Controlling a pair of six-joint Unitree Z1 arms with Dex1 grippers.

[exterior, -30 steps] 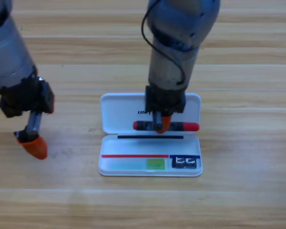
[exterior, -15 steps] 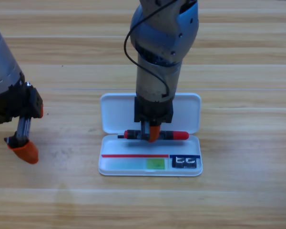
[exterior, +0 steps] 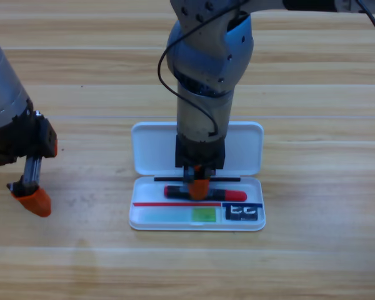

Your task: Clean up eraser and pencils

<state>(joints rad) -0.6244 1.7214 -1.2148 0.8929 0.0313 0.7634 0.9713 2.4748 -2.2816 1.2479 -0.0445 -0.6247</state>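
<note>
The black pencil with red ends (exterior: 228,195) is lying flat across the lower tray of the white pencil case (exterior: 151,151), just above the case's bottom compartment. The right gripper (exterior: 199,186) comes straight down onto the middle of it, orange jaws opening around the barrel (the red ends stick out on either side). Below that, in the bottom compartment of the case, a flat pale blue strip with a green block at its right end sits along the left and middle, and the eraser (exterior: 242,212), the little dark block with white markings, is tucked in the right corner just beside it. The case lid is folded open, lying flat behind the tray. Well off to the left of the case, the left gripper (exterior: 31,199) hangs over the wooden table (exterior: 325,94), tilted, holding nothing; can't tell if its jaws are apart or together.
</note>
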